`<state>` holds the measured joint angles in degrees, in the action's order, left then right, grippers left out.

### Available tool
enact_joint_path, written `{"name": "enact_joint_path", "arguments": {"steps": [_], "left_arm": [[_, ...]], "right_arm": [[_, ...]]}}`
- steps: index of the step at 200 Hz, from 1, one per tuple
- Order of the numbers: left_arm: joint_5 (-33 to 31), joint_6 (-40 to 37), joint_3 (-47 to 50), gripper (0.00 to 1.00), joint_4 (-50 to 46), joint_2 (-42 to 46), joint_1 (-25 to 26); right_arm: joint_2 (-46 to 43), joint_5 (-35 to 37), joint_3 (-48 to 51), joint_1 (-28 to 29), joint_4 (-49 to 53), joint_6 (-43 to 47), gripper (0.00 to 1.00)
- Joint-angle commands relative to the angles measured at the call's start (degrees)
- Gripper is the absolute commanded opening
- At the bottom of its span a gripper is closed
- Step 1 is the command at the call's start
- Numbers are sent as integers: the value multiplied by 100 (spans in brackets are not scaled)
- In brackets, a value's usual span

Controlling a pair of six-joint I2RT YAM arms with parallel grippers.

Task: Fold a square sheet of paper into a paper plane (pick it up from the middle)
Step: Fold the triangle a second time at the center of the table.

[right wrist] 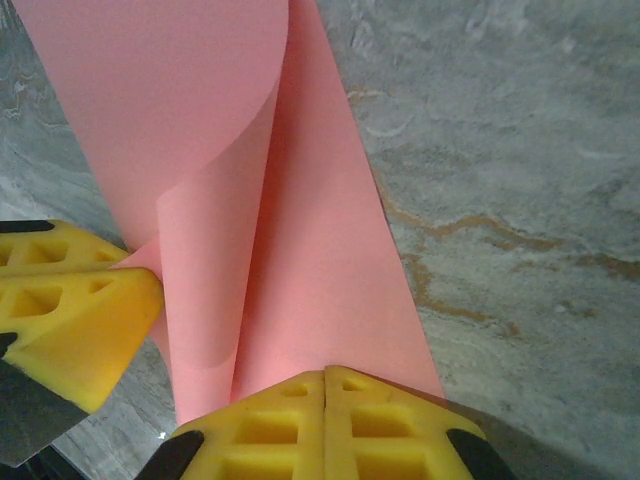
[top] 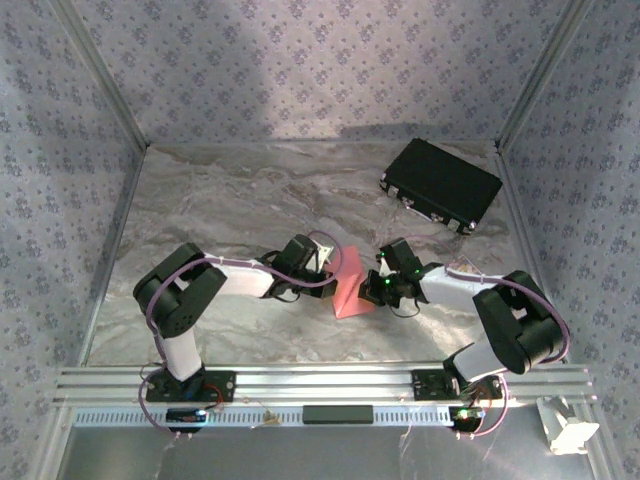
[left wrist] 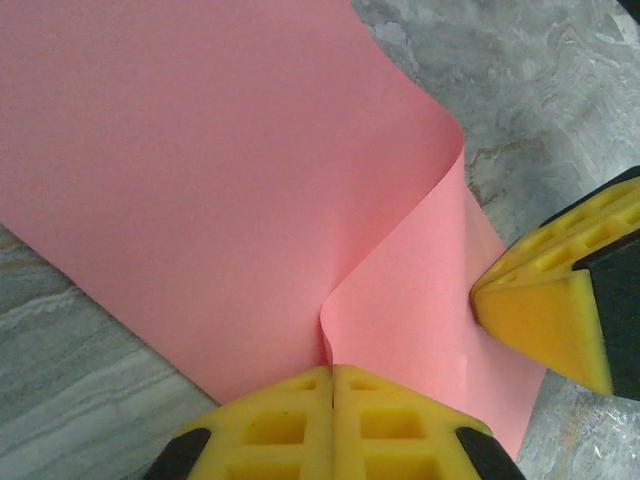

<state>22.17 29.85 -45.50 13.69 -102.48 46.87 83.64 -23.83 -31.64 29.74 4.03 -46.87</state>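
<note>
The square sheet of paper (top: 349, 286) is salmon pink and stands bent in a loose, uncreased fold between my two grippers at the table's middle. In the left wrist view the paper (left wrist: 200, 180) curls over itself, and my left gripper (left wrist: 333, 368) is shut on its near edge at the bend. The right gripper's yellow fingers (left wrist: 545, 310) touch the sheet from the right. In the right wrist view my right gripper (right wrist: 326, 370) is shut on the paper (right wrist: 300, 250), with the left gripper's fingers (right wrist: 70, 300) at the sheet's left side. From above, the left gripper (top: 325, 262) and right gripper (top: 378, 283) flank the sheet. A paper plane is out of view.
A black rectangular case (top: 441, 184) lies at the back right of the marble tabletop (top: 220, 200). Patterned walls close in the back and both sides. An aluminium rail (top: 320, 385) runs along the near edge, with a white object (top: 565, 430) beyond it at the right.
</note>
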Motion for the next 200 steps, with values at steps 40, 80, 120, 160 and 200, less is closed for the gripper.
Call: {"name": "enact_joint_path", "arguments": {"steps": [40, 80, 120, 160, 200], "left_arm": [[131, -141, -146, 4, 138, -71, -38], [125, -200, -272, 4, -5, -174, -32], [85, -161, -247, 4, 6, -246, -36], [24, -137, -117, 4, 39, -142, -36], [-38, -207, -181, 4, -30, -146, -37]], "right_arm": [[83, 124, 133, -70, 246, 124, 6], [78, 133, 167, -73, 215, 110, 6], [82, 146, 171, -89, 229, 117, 6], [80, 139, 160, -84, 243, 128, 6], [82, 136, 155, -95, 247, 133, 6]]}}
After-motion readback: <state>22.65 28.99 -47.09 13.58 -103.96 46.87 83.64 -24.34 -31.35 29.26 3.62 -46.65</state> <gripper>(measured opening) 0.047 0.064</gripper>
